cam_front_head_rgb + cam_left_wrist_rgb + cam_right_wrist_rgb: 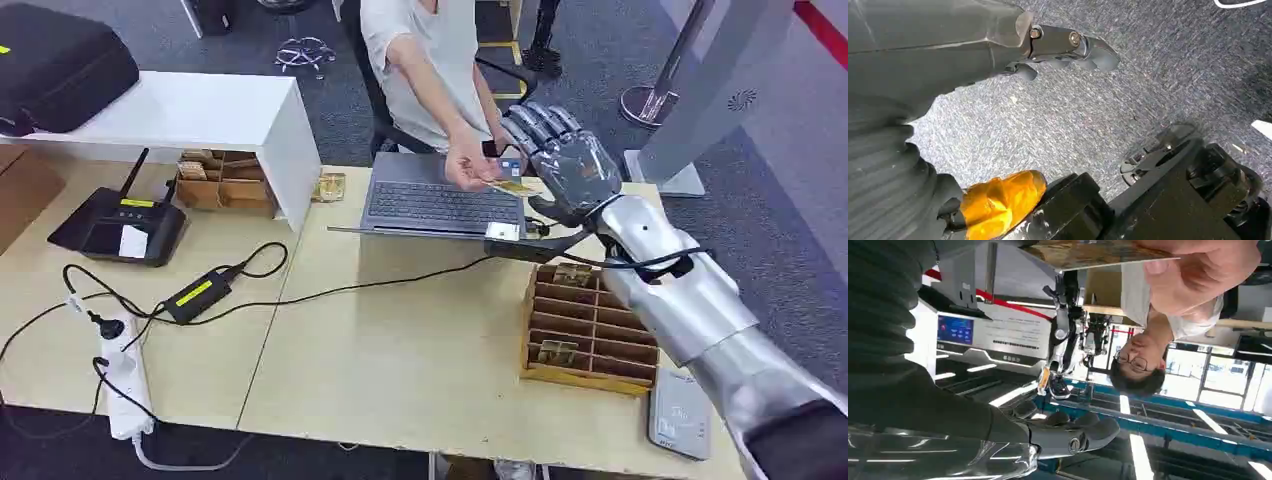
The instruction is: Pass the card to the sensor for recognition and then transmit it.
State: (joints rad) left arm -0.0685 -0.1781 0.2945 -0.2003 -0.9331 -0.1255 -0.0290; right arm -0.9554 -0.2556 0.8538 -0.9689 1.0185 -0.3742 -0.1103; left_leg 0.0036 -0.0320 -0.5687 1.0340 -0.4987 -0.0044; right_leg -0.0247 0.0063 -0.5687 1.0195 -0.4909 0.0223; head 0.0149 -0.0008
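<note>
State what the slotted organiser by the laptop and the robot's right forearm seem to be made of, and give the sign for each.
Slotted organiser: probably cardboard or thin wood; matte tan-brown, with flat, thin dividers. Right forearm: apparently metal or metallised plastic; its silver shell is glossy and shows bright highlights. Which one cannot be told.

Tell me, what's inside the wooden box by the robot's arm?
The box has slotted rows; cards sit in a near slot and a far one. The right arm covers its right edge.
</note>
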